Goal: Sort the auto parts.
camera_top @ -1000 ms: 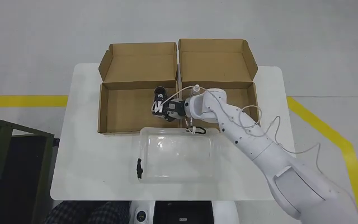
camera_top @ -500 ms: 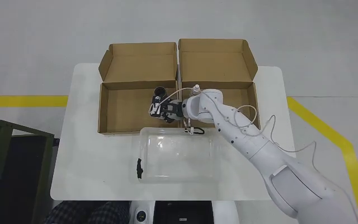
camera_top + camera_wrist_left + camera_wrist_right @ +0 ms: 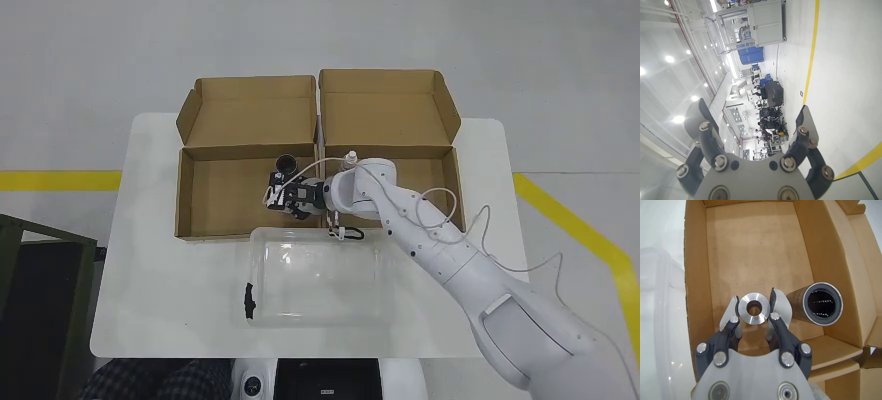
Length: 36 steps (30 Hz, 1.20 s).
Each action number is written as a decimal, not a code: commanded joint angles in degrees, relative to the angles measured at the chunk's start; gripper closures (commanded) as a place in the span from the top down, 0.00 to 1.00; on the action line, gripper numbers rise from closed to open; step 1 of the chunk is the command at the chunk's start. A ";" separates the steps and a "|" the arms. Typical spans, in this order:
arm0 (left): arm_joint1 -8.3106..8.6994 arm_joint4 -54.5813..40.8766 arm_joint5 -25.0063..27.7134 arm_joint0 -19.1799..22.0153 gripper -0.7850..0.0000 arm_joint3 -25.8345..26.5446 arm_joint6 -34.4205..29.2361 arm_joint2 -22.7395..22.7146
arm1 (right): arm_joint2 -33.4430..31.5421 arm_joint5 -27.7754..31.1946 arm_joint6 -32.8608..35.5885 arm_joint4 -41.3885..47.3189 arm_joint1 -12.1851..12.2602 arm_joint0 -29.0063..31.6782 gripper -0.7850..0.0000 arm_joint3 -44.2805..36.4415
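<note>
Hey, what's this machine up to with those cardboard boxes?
It is sorting metal parts. The robot's right hand grips a silver metal ring over the open cardboard box, beside a dark metal cylinder that already sits in that box. The left hand is open, holds nothing, and points away into the room.

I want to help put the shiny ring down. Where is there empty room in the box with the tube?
In the top view, the box floor is bare from its left wall across to the right gripper holding the ring. It is crowded by the right wall, where the long cylinder lies beside the gripper.
</note>
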<state>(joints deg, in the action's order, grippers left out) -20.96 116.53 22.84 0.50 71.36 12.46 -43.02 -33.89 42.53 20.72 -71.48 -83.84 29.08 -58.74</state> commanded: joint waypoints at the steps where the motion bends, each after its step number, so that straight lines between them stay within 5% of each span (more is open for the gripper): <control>1: 0.00 0.00 0.00 0.00 1.00 0.00 0.00 0.00 | -0.25 0.10 0.11 -0.20 0.06 0.18 0.33 -0.29; 23: 0.00 0.00 0.00 0.00 1.00 0.00 0.00 0.00 | -7.09 1.40 -1.75 -3.09 2.50 4.77 0.40 -12.47; 36: 0.00 0.00 0.00 0.00 1.00 0.00 0.00 0.00 | -21.06 0.24 -3.55 -7.61 7.72 18.79 0.47 -30.21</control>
<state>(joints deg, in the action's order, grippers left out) -20.96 116.53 22.84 0.50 71.36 12.46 -43.02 -53.85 42.86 17.40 -78.84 -76.43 46.72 -88.04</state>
